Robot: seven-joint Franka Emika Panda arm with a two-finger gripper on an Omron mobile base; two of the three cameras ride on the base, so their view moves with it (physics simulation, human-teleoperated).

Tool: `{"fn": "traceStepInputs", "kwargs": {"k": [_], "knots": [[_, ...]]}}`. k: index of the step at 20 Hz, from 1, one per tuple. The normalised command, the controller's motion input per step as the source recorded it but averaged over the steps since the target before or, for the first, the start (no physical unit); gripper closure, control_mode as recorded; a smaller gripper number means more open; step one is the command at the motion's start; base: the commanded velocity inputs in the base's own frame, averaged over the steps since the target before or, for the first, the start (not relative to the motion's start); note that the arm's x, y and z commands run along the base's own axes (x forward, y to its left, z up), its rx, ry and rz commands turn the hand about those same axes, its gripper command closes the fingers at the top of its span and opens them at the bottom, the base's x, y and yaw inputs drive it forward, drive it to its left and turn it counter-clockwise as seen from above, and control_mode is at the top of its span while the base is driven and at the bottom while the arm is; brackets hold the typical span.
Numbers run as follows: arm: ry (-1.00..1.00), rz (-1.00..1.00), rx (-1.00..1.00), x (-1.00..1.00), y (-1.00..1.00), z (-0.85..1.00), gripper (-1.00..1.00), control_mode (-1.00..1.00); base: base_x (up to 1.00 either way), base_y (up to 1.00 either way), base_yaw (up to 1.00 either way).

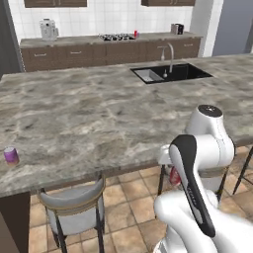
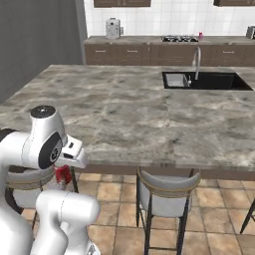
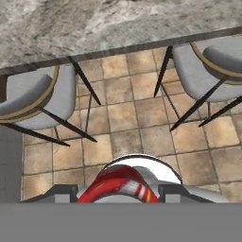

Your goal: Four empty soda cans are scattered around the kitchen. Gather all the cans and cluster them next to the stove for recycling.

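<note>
My gripper (image 3: 118,191) is shut on a dark red soda can (image 3: 120,185) with a silver rim, held low in front of the island over the tiled floor. The same can shows beside the arm (image 1: 174,176) and under the hand (image 2: 63,175). A purple soda can (image 1: 11,156) stands near the island counter's front left edge. Far off on the back counter lies the black stove (image 1: 116,36) (image 2: 178,38), with a bright red can (image 1: 136,34) (image 2: 200,36) standing just to its right.
The grey marbled island (image 1: 99,113) stretches between me and the back counter, with a black sink (image 1: 170,73) and a faucet (image 1: 170,55) set in it. Grey stools (image 1: 74,210) (image 2: 167,196) (image 3: 33,101) stand along its near edge. A white appliance (image 1: 48,29) sits on the back counter.
</note>
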Motion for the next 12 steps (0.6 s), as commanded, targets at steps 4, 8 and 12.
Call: {"fn": "traceStepInputs", "kwargs": {"k": [4,8,12], "knots": [[0.0,0.0,0.0,0.0,0.0,0.0,1.0,1.0,-0.59,-0.56,-0.39],[0.0,0.0,0.0,0.0,0.0,0.0,1.0,1.0,-0.07,-0.8,-0.44],[0.0,0.0,0.0,0.0,0.0,0.0,1.0,1.0,0.66,-0.97,-0.37]]}}
